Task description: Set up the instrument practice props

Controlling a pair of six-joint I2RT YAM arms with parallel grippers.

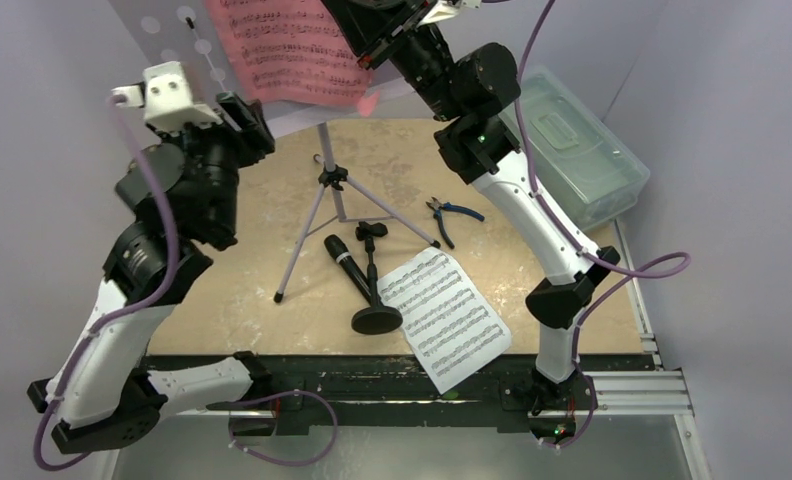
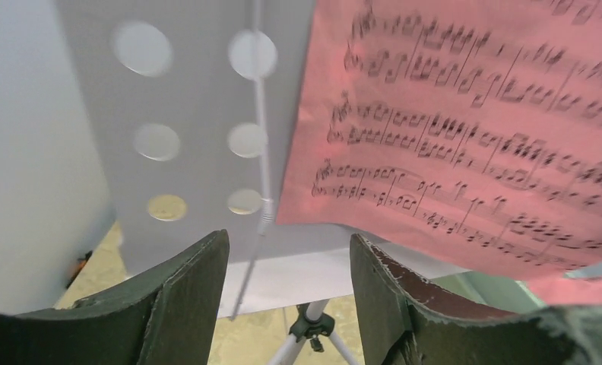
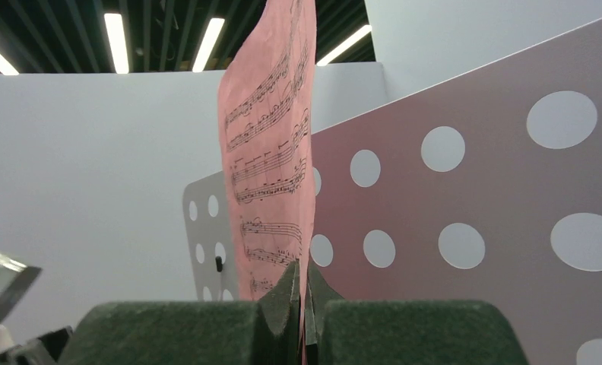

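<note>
The lavender music stand [image 1: 324, 178] stands on its tripod at mid-table, and its hole-punched tray [image 1: 172, 40] is at the top left. My right gripper [image 1: 377, 55] is shut on the edge of the pink music sheet [image 1: 292, 50] and holds it against the tray. The right wrist view shows the jaws pinching the sheet [image 3: 271, 152] in front of the tray [image 3: 473, 190]. My left gripper [image 1: 247, 115] is open and empty in front of the tray's lower left part. The black microphone [image 1: 347, 265] lies beside the short black mic stand [image 1: 375, 318]. The white music sheet [image 1: 444, 315] lies flat near the front edge.
Blue-handled pliers [image 1: 450, 212] lie right of the tripod legs. A clear lidded plastic box [image 1: 572, 150] sits at the back right. White walls enclose the table at the back and on both sides.
</note>
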